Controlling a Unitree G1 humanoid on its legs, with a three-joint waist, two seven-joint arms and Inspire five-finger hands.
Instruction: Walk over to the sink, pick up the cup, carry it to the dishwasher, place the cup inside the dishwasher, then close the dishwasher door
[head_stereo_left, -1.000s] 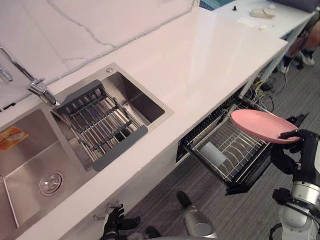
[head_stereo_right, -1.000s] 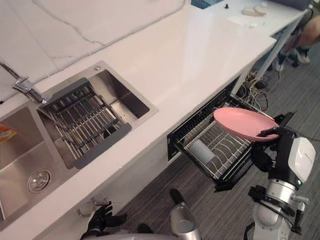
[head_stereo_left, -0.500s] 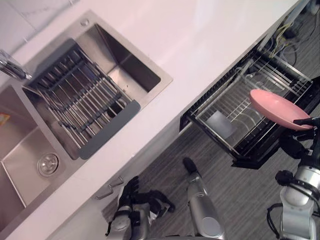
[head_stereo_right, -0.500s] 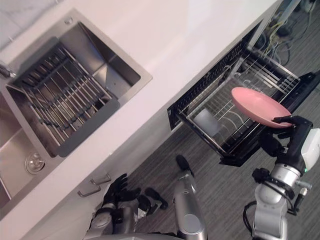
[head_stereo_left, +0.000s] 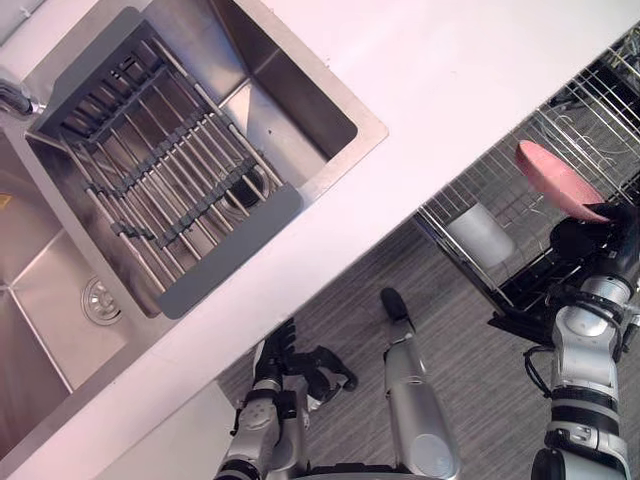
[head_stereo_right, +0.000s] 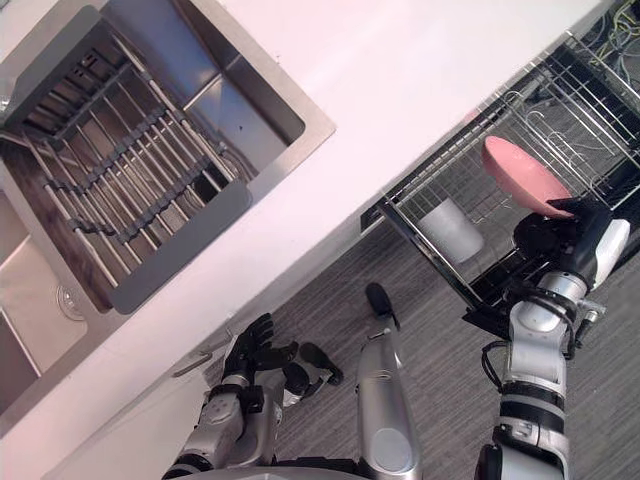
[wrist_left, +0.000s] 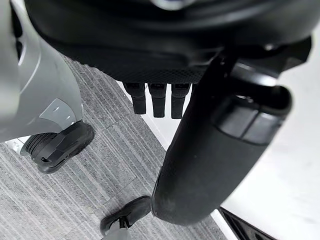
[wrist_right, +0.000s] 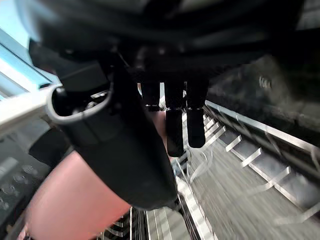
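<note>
A pale cup (head_stereo_left: 483, 236) lies in the dishwasher rack (head_stereo_left: 500, 180), just beside the right hand (head_stereo_left: 585, 240). That hand's thumb and fingers pinch the rim of a tilted pink plate (head_stereo_left: 556, 178) above them. The left hand (head_stereo_right: 262, 356) hangs slack-fingered, holding nothing.
</note>
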